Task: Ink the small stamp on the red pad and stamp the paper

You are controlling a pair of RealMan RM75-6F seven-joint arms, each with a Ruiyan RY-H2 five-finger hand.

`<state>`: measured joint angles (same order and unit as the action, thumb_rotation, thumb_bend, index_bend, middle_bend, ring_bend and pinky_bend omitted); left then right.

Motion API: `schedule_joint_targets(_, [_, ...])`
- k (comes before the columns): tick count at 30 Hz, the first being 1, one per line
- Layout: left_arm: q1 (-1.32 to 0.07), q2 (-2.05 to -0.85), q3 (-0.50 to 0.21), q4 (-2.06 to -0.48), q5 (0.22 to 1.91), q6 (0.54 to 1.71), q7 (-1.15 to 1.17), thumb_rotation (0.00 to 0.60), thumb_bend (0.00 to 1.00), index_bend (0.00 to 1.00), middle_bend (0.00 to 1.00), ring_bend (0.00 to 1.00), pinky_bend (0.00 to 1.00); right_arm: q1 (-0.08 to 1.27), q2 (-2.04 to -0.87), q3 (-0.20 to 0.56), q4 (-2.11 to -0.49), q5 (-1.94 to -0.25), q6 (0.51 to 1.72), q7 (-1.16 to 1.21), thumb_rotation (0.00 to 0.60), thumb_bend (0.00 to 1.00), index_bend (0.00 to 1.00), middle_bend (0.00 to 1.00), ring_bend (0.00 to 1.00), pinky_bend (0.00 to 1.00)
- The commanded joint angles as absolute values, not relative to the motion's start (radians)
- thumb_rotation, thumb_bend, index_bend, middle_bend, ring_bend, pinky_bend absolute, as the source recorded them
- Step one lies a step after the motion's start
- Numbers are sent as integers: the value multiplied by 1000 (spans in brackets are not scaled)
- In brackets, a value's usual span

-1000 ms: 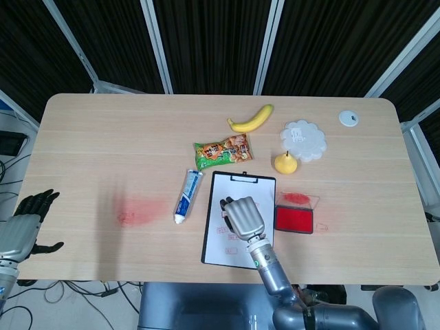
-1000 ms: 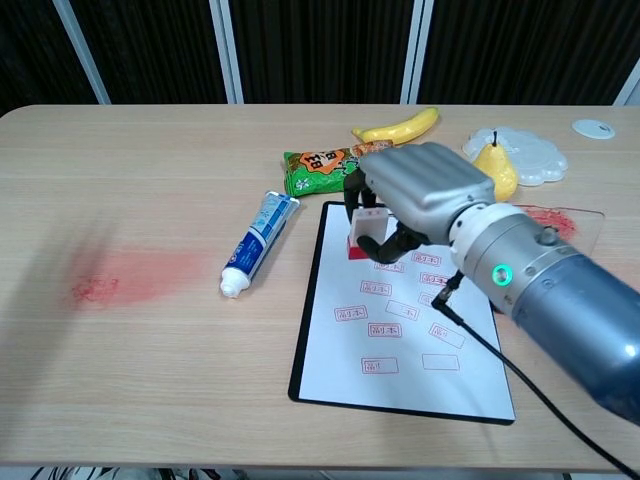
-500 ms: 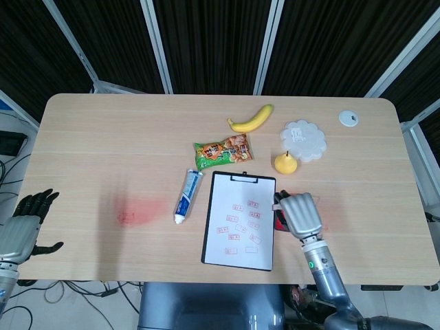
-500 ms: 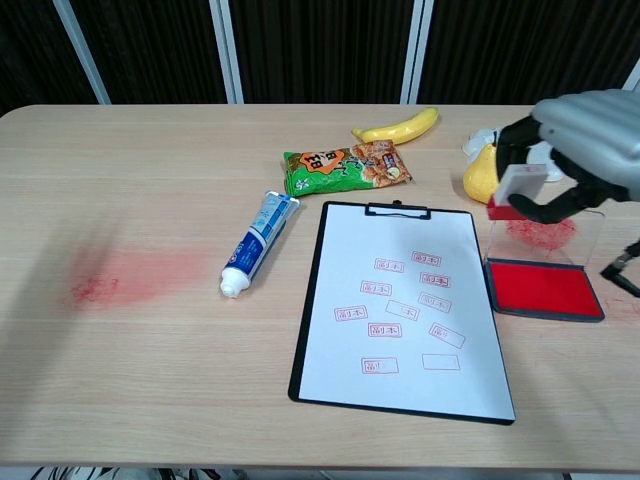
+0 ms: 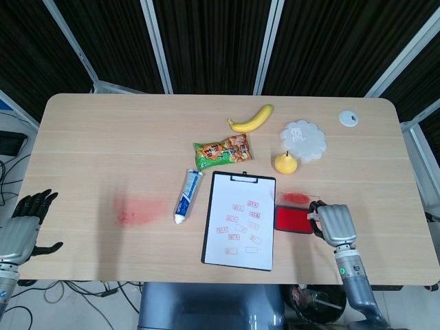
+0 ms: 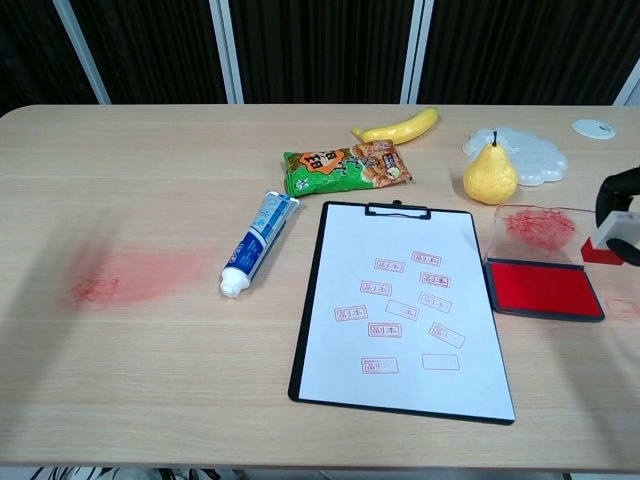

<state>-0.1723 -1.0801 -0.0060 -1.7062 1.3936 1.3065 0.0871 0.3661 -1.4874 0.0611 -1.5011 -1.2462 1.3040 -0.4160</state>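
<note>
red pad (image 6: 540,287): bright red, black rim
paper (image 6: 402,305): white, red stamp marks
clipboard (image 6: 304,330): black
small stamp (image 6: 608,243): white, red base
banana (image 5: 251,119): yellow
pear (image 6: 489,176): yellow
toothpaste tube (image 6: 256,243): blue, white
snack bag (image 6: 345,166): green, orange
worktop (image 5: 103,151): light wood, red smear

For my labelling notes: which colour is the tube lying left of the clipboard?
The tube is blue and white with a white cap, clearest in the chest view.

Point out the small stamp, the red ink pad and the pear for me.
small stamp (image 6: 607,240), chest view, on its white body above the red base.
red ink pad (image 6: 540,289), chest view, middle of the red inked surface.
pear (image 6: 489,178), chest view, on its yellow belly.
</note>
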Motion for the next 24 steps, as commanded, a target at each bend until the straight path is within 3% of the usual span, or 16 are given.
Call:
schedule_joint_targets(1, [-171,-1082,-8,-1706,1388,1307,92,600,16,0,0,0,0,355,-1516,63,-1448,-1232,1287,-386,600,686,933,812,835,772])
schedule_joint_targets(12, [-169,-1091,-13,-1707,1373,1310,121,600,16,0,0,0,0,340,-1551,75,-1338,-1188,1237,-350,600,649,932,795,823,772])
schedule_joint_targets(24, [-163,-1083,-5,-1714,1381,1313,125,600,16,0,0,0,0,326,-1563,95,-1336,-1137,1213,-372,600,587,899,765,800,771])
